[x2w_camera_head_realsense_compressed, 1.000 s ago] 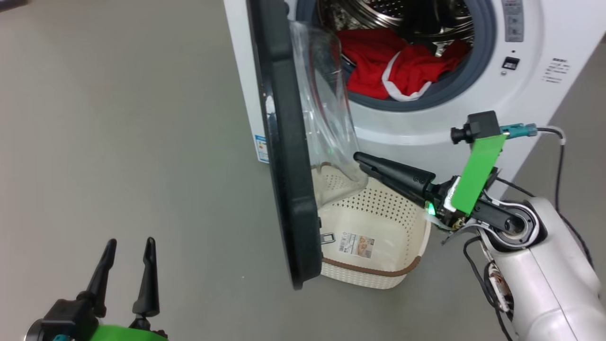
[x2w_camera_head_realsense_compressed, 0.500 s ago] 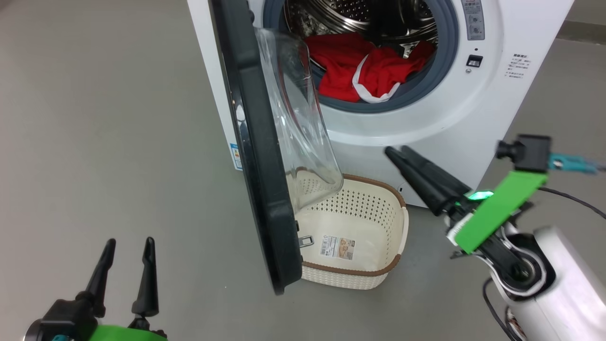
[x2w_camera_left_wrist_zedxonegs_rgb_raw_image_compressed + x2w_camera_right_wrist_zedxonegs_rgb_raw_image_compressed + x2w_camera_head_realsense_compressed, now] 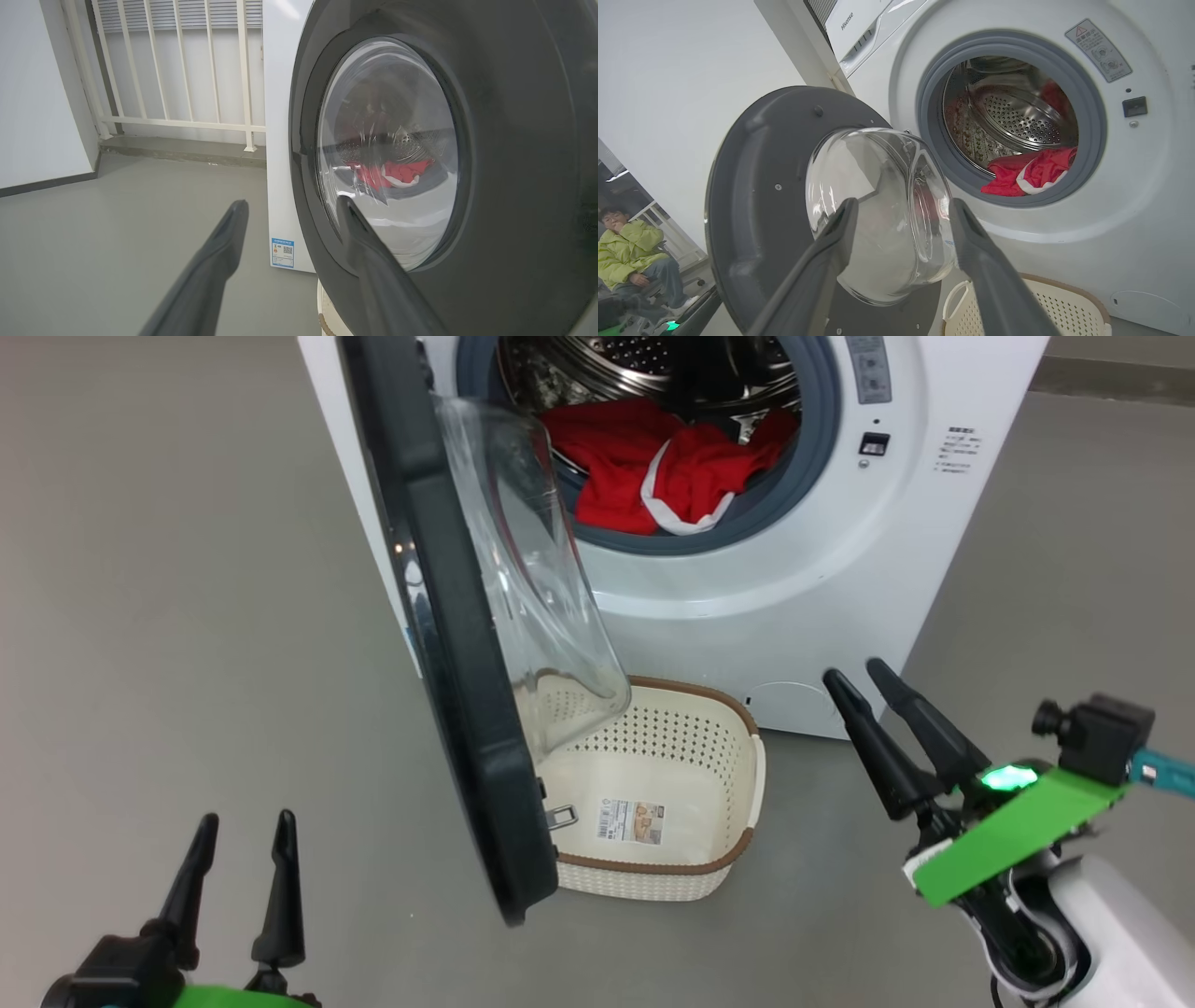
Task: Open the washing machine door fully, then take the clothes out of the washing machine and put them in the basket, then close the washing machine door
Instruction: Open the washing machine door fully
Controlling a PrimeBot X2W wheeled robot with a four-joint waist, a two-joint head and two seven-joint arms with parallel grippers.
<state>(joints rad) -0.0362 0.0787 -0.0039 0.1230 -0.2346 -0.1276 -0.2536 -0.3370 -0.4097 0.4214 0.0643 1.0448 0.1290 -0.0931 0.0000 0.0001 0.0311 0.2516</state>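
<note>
While the glossy black door stands half open, soft red clothes lie in the perforated steel drum at 12 o'clock — the cream perforated basket below is partly hidden behind the door. Left pincer at 7 and right pincer at 4 both gape, empty.

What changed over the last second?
The right gripper drew back from the washing machine door and its fingers stayed open; nothing held. The head camera shifted too. The clothes in the drum, the empty basket and the open left gripper stayed.
</note>
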